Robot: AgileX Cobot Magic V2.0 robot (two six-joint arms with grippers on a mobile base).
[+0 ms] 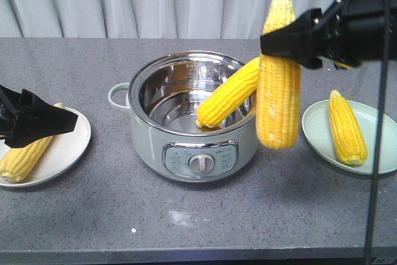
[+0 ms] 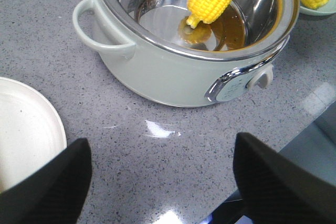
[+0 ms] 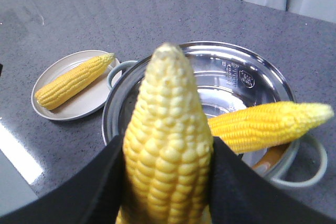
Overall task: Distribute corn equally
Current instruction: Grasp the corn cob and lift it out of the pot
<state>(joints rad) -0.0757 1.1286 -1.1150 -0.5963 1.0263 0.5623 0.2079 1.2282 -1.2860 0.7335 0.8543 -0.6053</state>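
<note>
Right gripper (image 1: 280, 45): clamped on the held cob (image 1: 278, 91). The right wrist view shows a black finger (image 3: 105, 182) pressed on each side of it.
Held cob: upright, pale tip up. The front view sets it across the right rim of the pot (image 1: 149, 134), between the pot and the green plate (image 1: 316, 131).
Left gripper (image 1: 65, 119): the front view shows it only side-on over the white plate (image 1: 68, 147). The left wrist view shows its fingers spread wide with nothing but counter (image 1: 186, 215) between them.
Pot cob (image 1: 229, 94): leans inside the pot, butt end on the steel floor and upper part on the right rim. The right wrist view shows its tip poking past the rim.
White-plate cob (image 1: 25, 156): lies on the white plate, partly hidden by the left gripper in the front view and seen whole from the right wrist. The left wrist view catches only a bare part of that plate.
Green-plate cob (image 1: 347, 127): lies on the green plate, tip pointing away. The right wrist view does not take it in.
Pot front: a knob (image 1: 200, 163) faces the front camera.
Pot handle (image 2: 97, 24): seen closest from the left wrist.
</note>
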